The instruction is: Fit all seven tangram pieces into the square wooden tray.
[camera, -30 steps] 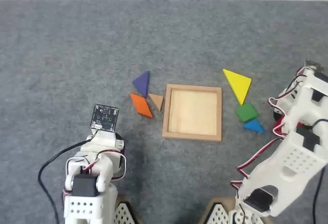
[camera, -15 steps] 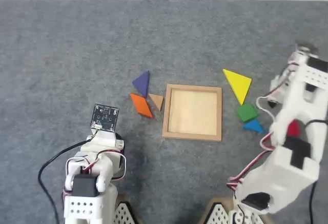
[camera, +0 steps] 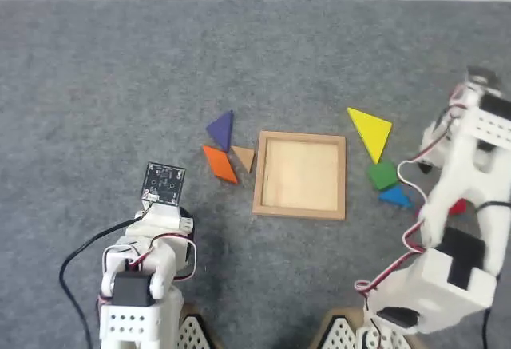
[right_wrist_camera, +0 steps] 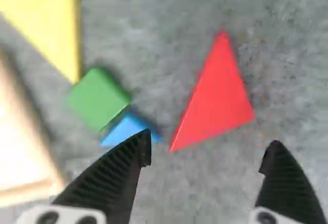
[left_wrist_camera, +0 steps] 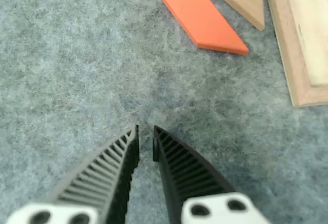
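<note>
- Presently, we judge the opening step to be in hand: the tray (camera: 259, 175) holds nothing, and all seven pieces lie on the grey mat (camera: 120, 69) around it.
- The right gripper (right_wrist_camera: 210, 142) hangs spread wide and empty over the red triangle (right_wrist_camera: 218, 98), which lies near the green square (right_wrist_camera: 97, 98) and the blue triangle (right_wrist_camera: 128, 131).
- The left gripper (left_wrist_camera: 145, 130) is all but pinched together and empty, near the orange parallelogram (left_wrist_camera: 205, 21).
- Next, we expect a descent that straddles the red triangle's edges.
- We find no legible writing.

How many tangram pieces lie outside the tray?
7: purple, orange and tan left of the tray; yellow, green, blue and red to its right.
</note>
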Controlling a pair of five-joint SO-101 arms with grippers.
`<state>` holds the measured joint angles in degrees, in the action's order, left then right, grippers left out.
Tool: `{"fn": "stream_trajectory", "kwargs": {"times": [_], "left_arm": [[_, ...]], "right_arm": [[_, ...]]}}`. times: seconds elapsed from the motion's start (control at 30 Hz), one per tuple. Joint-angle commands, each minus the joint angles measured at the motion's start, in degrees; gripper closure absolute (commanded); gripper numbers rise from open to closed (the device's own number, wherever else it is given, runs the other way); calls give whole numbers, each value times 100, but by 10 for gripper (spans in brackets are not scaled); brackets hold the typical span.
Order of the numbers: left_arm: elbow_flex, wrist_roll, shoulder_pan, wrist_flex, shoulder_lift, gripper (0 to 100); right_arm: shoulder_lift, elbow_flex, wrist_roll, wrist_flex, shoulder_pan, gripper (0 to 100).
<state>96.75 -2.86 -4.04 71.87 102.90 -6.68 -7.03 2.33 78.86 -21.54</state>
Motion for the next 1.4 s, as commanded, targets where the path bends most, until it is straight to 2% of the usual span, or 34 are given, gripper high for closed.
{"fn": "stream_trajectory", "kwargs": {"times": [0.0,0.1,0.3,0.47,0.97,1.13,1.37], "left_arm": [[-31,-44,-26,26,97,953],[-31,-44,-26,26,97,953],[-31,-44,-26,26,97,953],[-31,-44,-26,26,97,953],[-31,-44,-26,26,97,953],[-31,-44,-26,26,97,953],[-31,-44,-26,26,97,953]], "right_arm": [[-224,-237,-246,-804,-154,719],[-523,-246,-158,-1068,-154,740],[-673,-290,9,-1121,-259,611],[-699,-290,-26,-1051,-497,637],[-1692,-97,-18,-1332,-523,649],[-1692,-132,-9,-1314,-523,749],[-1640,-123,9,-1270,-505,742]]}}
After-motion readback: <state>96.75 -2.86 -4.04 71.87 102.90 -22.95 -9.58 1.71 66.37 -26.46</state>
